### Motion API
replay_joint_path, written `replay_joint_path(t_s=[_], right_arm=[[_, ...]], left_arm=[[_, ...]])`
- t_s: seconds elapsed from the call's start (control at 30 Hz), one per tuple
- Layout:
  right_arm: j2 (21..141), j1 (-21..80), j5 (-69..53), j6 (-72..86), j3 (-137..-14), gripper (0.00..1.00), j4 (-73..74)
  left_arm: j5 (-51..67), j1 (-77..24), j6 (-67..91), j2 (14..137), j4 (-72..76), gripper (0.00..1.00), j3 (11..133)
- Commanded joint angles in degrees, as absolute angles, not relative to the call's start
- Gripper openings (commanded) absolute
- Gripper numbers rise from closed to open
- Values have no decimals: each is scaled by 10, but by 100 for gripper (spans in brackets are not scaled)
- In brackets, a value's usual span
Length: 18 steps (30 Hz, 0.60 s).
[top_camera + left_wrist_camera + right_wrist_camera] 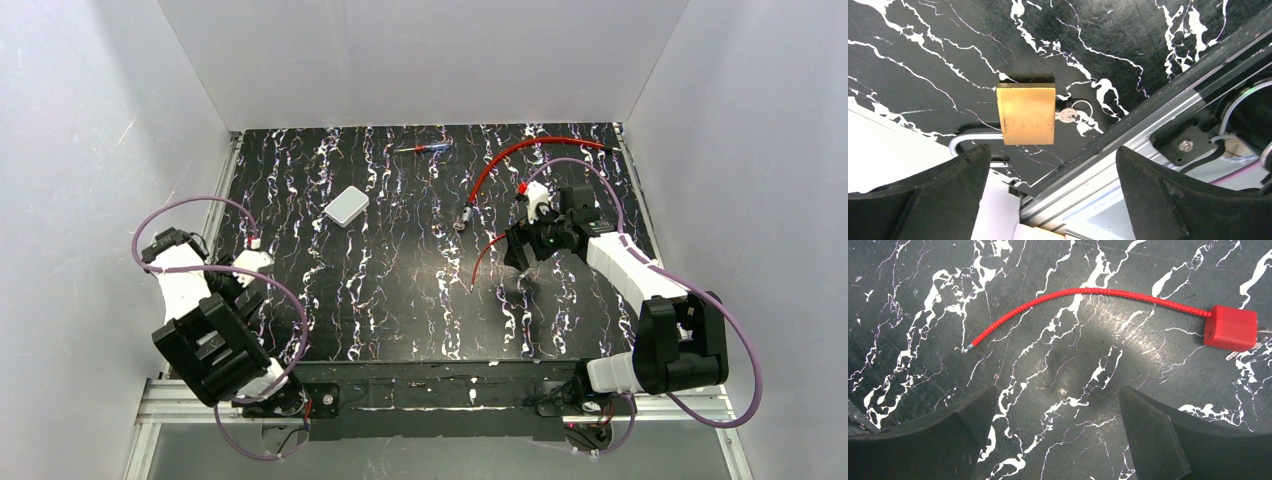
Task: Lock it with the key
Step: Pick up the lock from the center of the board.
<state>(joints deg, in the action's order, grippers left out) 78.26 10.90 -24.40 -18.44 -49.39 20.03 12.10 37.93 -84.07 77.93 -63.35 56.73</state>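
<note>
A brass padlock [1026, 114] lies flat on the black marbled table, near its front edge, with a small silver key [1067, 116] and ring in its side. Its steel shackle [970, 139] points left. My left gripper [1052, 150] hovers open just short of it, with nothing between the fingers. A red cable lock [1230, 327] lies in the right wrist view, its cable [1088, 291] arcing left to a free end. Part of a key [1261, 338] shows at its right edge. My right gripper [1058, 390] is open above bare table below the cable.
A white box [346, 206], a blue and red screwdriver [422, 148], a long red cable [505, 158] and a small metal cylinder [463, 218] lie at the back. The aluminium rail [1128, 145] runs along the front edge beside the brass padlock. White walls enclose the table.
</note>
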Motion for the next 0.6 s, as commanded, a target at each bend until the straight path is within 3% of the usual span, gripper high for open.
replay_joint_path(t_s=[0.0, 0.33, 0.57], right_arm=[[783, 107, -259, -195, -519, 100, 204], [789, 108, -267, -197, -519, 100, 210], [792, 108, -266, -198, -519, 100, 210]], left_arm=[[130, 399, -940, 810, -641, 92, 584], [106, 428, -977, 897, -619, 81, 619], [84, 429, -979, 910, -569, 85, 571]])
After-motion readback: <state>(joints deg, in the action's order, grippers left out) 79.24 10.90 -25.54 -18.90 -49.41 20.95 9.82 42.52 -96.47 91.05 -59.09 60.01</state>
